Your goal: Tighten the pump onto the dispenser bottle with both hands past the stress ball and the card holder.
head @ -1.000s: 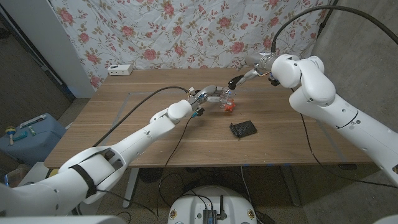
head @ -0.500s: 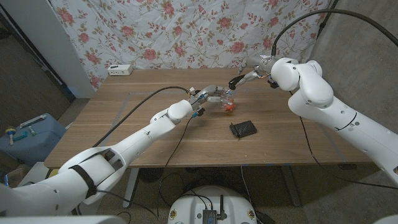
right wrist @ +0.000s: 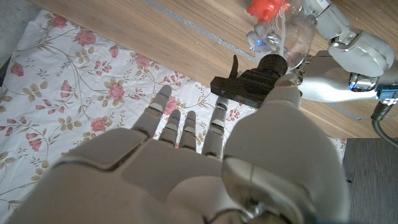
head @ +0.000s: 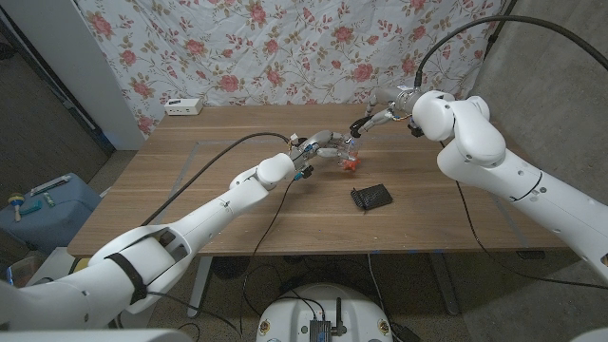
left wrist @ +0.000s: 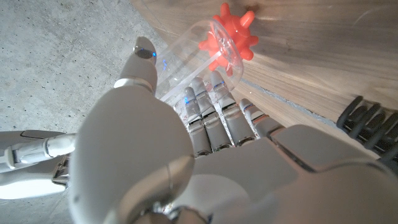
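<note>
Bottle (left wrist: pixel 205 56) sits gripped in my left hand (head: pixel 323 142) toward the tabletop's far edge, tilted, neck toward my right hand (right wrist: pixel 205 155). That hand is still part open around the black pump (right wrist: pixel 249 82) at the neck, in line with the bottle's long axis, ready to twist.

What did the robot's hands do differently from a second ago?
Very little. The right arm's white elbow housing drifted slightly leftward in the head view, while the right hand stays at the black pump. The left hand still grips the clear dispenser bottle. The red stress ball and black card holder haven't moved.
</note>
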`<state>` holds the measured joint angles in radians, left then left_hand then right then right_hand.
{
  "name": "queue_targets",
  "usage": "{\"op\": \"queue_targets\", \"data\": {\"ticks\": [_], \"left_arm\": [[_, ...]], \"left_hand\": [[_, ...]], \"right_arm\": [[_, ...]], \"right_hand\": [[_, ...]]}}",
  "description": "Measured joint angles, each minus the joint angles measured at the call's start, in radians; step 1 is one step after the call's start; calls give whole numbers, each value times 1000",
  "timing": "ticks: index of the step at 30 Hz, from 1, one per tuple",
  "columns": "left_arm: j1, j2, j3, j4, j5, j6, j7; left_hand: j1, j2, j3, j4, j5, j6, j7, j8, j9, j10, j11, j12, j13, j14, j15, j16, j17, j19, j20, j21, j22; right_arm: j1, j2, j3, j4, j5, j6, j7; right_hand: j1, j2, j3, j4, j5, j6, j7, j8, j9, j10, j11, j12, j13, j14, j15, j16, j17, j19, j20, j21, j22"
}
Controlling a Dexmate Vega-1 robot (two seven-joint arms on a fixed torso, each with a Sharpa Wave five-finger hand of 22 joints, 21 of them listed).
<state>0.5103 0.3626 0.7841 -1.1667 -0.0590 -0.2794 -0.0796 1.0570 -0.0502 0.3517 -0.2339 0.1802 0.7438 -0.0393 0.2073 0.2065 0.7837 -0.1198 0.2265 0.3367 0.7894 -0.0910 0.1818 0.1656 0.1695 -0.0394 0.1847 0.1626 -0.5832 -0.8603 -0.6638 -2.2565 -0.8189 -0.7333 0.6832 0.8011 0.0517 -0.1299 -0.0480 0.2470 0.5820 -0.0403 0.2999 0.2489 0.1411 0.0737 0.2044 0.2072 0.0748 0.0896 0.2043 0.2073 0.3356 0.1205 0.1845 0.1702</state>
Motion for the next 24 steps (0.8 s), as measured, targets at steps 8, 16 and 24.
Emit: {"op": "queue_targets", "data": {"ticks": [8,16,24], "left_arm": [[1,0,1,-4,1,1,-2],[3,1,1,-6,1,1,-3],[6,3,1,-12,2,2,-4]], "left_hand": [[0,0,0,0,0,0,0,4,0,4,4,0,0,0,0,0,0,0,0,0,0],[0,0,0,0,0,2,-2,4,0,4,3,0,0,0,0,0,0,0,0,0,0],[0,0,0,0,0,2,-2,3,0,4,3,0,0,0,0,0,0,0,0,0,0]], "right_arm": [[16,0,-21,-11,-7,-32,20],[27,2,-35,-16,-7,-54,30],[36,3,-47,-17,-3,-76,32]], "right_hand": [[-25,4,-2,11,-7,22,8,14,5,11,11,0,0,5,6,0,0,-3,3,0,0],[-58,16,-5,25,-15,53,17,29,9,19,19,0,0,4,11,0,0,-3,3,0,0],[-82,21,-5,36,-22,85,21,45,14,34,34,0,0,8,16,3,0,-6,-1,0,0]]}}
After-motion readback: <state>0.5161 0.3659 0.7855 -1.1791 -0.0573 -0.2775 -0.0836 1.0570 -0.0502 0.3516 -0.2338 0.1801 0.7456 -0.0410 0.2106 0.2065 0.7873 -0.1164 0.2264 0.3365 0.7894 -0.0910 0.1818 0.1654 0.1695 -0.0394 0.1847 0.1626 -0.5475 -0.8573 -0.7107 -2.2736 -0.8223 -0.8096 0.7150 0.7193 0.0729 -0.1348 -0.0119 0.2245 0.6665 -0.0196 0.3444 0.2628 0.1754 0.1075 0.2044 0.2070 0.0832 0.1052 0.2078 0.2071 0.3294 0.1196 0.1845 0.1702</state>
